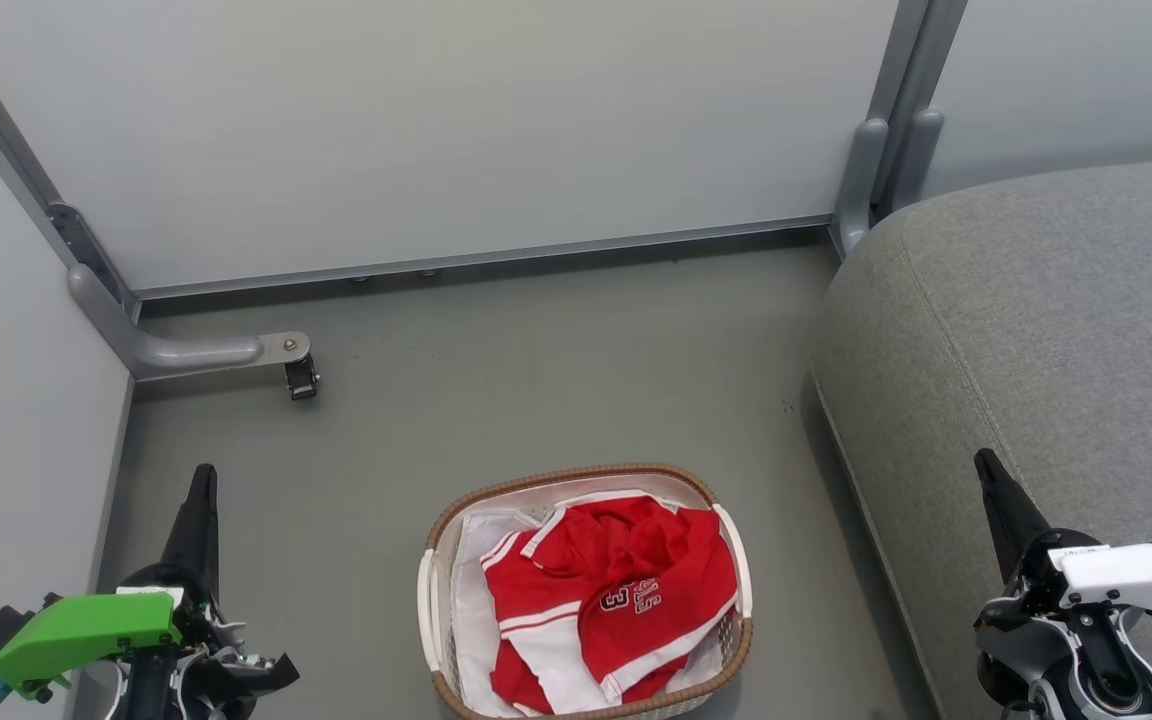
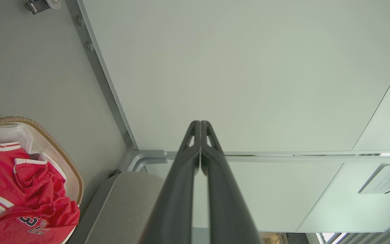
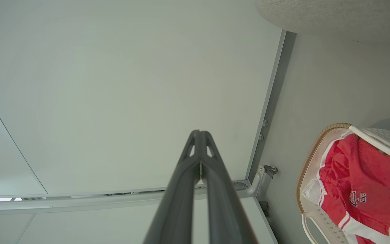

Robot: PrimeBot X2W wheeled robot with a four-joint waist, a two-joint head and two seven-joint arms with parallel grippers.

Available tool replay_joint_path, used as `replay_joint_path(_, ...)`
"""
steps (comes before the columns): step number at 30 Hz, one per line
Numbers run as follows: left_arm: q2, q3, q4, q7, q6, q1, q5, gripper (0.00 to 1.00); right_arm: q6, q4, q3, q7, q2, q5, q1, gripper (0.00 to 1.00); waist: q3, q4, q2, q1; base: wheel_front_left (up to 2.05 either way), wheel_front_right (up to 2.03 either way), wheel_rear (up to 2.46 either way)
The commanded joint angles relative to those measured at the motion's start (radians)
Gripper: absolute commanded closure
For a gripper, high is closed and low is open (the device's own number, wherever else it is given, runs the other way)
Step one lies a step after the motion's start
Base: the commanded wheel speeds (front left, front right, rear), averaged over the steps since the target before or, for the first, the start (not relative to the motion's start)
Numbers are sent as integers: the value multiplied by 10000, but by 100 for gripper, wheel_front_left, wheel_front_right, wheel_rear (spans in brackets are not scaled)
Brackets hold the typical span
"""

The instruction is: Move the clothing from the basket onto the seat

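The red clothing (image 1: pixel 616 590) with white stripes, lettering and a number lies bunched inside the basket (image 1: pixel 576 474), an oval white one with a brown rim standing on the floor at bottom centre. The clothing (image 2: pixel 22 200) and basket rim (image 2: pixel 56 145) also appear at the left wrist view's lower left, and again as clothing (image 3: pixel 361 189) and basket (image 3: pixel 308 162) in the right wrist view. The grey seat (image 1: pixel 1056 330) fills the right side. My left gripper (image 1: pixel 201 480) is shut at the lower left, away from the basket. My right gripper (image 1: pixel 986 465) is shut over the seat's front part.
Pale partition panels (image 1: pixel 436 130) on grey metal frames close off the back and left. A metal foot with a small caster (image 1: pixel 298 378) juts onto the grey floor (image 1: pixel 536 370) at the left. A white liner sheet (image 1: pixel 466 590) lies under the garments.
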Motion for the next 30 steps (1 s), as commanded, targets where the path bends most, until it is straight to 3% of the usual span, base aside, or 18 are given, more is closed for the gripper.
replay_joint_path(1, 0, 15, -15, 27, -36, -105, -35, 100, 0, -31, -25, 25, -40, 18, 104, 100, 0, 0, 0, 0, 0, 0, 0)
replay_joint_path(23, 0, 14, -15, 27, -36, -106, -35, 100, 0, -31, -27, 26, -39, 17, 104, 100, 0, 0, 0, 0, 0, 0, 0)
replay_joint_path(24, -2, -2, 10, -1, 2, 2, 1, 0, 0, 8, 0, -1, 1, -1, 1, 0, 0, 0, 0, 0, 0, 0, 0)
replay_joint_path(30, -23, -43, 298, -114, 25, 151, 88, 0, -2, 205, 135, -118, 61, -133, 89, 0, 10, 0, 0, 0, 0, 0, 0)
